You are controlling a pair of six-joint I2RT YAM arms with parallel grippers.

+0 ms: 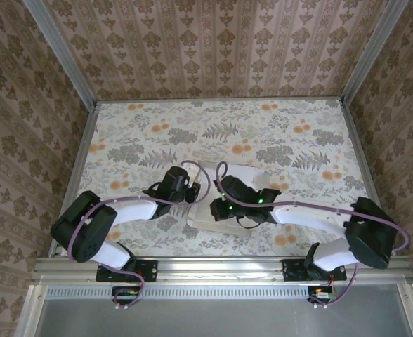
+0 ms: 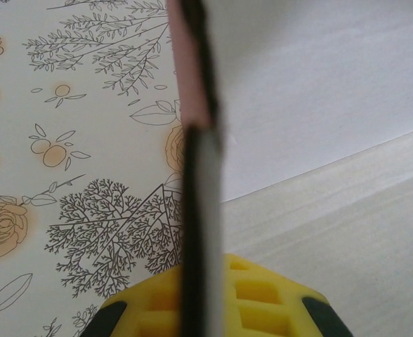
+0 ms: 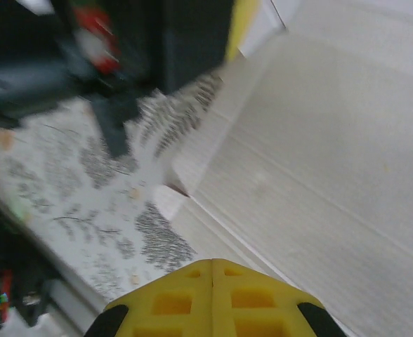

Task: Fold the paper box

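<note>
The paper box [image 1: 208,223] lies as a flat off-white sheet at the middle of the table, under both wrists. My left gripper [image 1: 194,188] is at its left side. In the left wrist view the left gripper [image 2: 205,281] is shut on a thin flap [image 2: 192,77] that stands edge-on, pink on its left face, with the off-white panel [image 2: 319,105] to its right. My right gripper [image 1: 216,208] is over the sheet's near part. Seen from the right wrist, the right gripper [image 3: 212,270] is shut with nothing between its yellow fingers, well above the off-white card [image 3: 319,161].
A floral cloth [image 1: 136,140] covers the table. Patterned walls [image 1: 24,126] enclose it on the left, back and right. A metal rail [image 1: 213,265] runs along the near edge by the arm bases. The left arm's wrist [image 3: 87,42] is close to my right gripper.
</note>
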